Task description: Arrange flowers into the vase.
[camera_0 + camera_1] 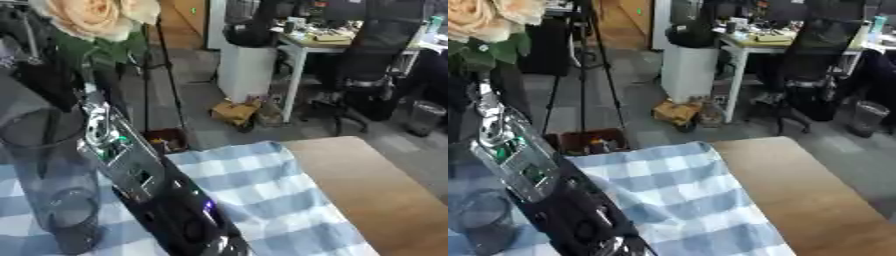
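A peach rose (87,17) with green leaves is held up at the top left, its bloom above the rim of a tall clear glass vase (52,170). The vase stands on the blue-and-white checked cloth (254,185) at the left edge. My right arm rises from the bottom middle toward the upper left, crossing just right of the vase. Its dark right hand (45,82) sits under the leaves and is shut on the rose's stem; the stem itself is mostly hidden behind the hand. My left hand shows in neither view.
Bare wooden tabletop (367,185) lies right of the cloth and ends at its right edge. On the floor beyond are a tripod (162,65), a cardboard box (234,112), a white desk (302,50) and an office chair (376,65).
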Controlling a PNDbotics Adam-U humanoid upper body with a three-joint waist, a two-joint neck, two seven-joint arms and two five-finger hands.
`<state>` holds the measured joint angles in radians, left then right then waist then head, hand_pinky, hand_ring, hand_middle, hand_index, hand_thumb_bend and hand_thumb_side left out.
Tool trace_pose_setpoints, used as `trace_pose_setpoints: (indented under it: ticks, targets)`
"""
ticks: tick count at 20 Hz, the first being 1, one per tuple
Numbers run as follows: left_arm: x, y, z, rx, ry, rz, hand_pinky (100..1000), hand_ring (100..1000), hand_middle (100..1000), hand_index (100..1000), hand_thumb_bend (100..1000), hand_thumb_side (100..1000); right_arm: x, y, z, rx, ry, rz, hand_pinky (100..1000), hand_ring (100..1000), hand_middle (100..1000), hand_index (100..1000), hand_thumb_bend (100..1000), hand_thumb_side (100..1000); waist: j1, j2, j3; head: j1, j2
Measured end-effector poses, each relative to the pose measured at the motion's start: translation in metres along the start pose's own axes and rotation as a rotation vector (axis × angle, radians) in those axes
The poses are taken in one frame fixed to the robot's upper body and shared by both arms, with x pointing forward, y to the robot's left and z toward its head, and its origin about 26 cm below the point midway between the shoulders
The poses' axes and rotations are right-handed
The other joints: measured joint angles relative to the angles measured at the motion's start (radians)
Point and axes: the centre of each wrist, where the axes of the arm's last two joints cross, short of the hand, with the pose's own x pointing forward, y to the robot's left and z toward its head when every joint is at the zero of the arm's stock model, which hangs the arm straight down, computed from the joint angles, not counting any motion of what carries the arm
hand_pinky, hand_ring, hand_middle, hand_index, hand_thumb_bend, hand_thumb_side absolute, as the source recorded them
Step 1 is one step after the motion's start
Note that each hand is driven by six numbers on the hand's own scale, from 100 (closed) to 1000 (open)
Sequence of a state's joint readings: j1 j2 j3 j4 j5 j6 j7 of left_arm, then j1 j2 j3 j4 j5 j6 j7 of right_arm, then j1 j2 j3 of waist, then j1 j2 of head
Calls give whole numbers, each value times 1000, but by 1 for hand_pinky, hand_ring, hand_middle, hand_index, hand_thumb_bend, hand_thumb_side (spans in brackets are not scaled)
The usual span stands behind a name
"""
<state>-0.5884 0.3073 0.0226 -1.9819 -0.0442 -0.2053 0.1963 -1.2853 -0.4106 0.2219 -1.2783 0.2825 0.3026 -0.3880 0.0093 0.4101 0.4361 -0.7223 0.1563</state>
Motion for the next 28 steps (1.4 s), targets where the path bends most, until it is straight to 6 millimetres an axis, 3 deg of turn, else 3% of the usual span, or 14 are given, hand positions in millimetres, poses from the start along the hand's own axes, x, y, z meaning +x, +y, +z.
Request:
trace_pose_setpoints:
  ticks: [11,28]
  targets:
    - [0,0,0,-2,-2,0,696,980,918,1000,100,1000,-2,-1,0,79,20,163,419,486,348,345,412,711,-12,-2,1,-1,2]
    - [0,0,0,-2,-2,0,699,981,913,1000,100,1000,-3,-9,-2,169,14,323,567,617,494,505,463,789,-11,-12,-5,-9,2]
